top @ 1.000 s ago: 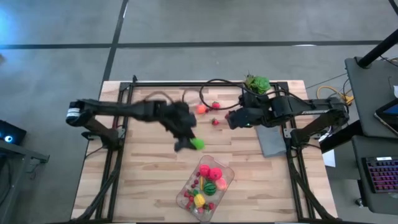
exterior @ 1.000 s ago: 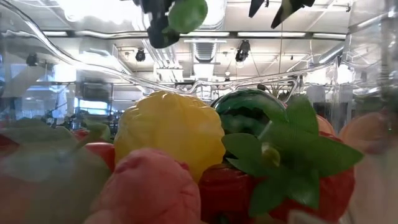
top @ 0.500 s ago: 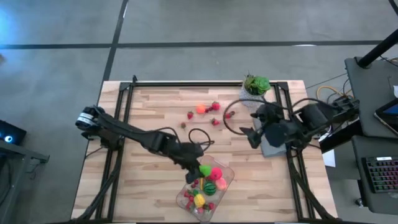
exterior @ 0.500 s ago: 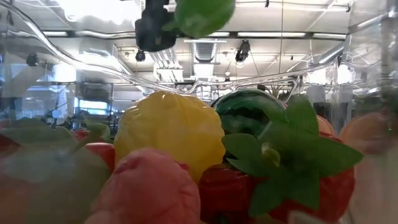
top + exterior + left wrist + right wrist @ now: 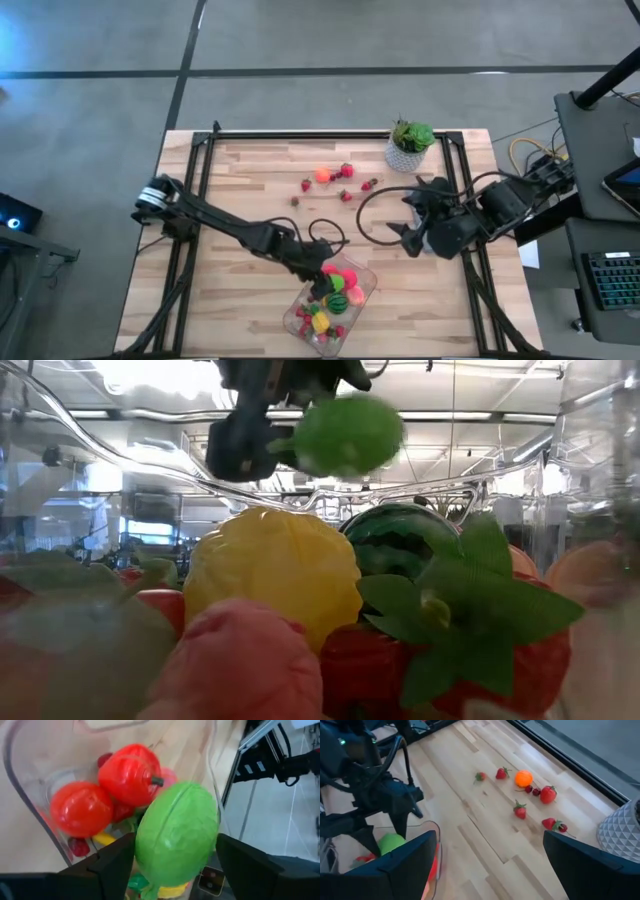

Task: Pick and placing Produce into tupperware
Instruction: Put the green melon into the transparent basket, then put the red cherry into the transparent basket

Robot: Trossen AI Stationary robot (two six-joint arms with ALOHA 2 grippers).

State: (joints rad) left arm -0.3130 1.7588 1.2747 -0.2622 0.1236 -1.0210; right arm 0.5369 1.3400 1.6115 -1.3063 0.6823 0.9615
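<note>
A: Where is the left gripper [image 5: 322, 287] at this moment?

B: It is over the tupperware [image 5: 300, 318], which lies near the front edge of the bench [image 5: 230, 200], a little right of the middle. Between its jaws there is a light green fruit [image 5: 176, 836].

A: Are the jaws pinching it?

B: In the left wrist view the two dark fingers [image 5: 112, 865] stand on both sides of the green fruit, close to it, and the low view shows the same fruit [image 5: 347, 435] next to the gripper, above the pieces already in the container. Whether the jaws really press on it or are already loose, I cannot tell.

A: What is inside the tupperware?

B: Several pieces of produce: two red round fruits [image 5: 131, 774], a yellow one [image 5: 272, 578], a dark green striped one [image 5: 395, 545] and pink ones [image 5: 346, 277].

A: And the produce which is not in the container?

B: It lies in a loose group toward the back edge of the bench, near the middle: an orange piece [image 5: 322, 175] with some red berries [image 5: 347, 170] around it. The right wrist view shows them too [image 5: 523, 778].

A: The right gripper [image 5: 412, 214]?

B: It waits above the right part of the bench, in front of the white pot with the green plant [image 5: 410, 143], and its jaws are spread wide with nothing between them.
</note>
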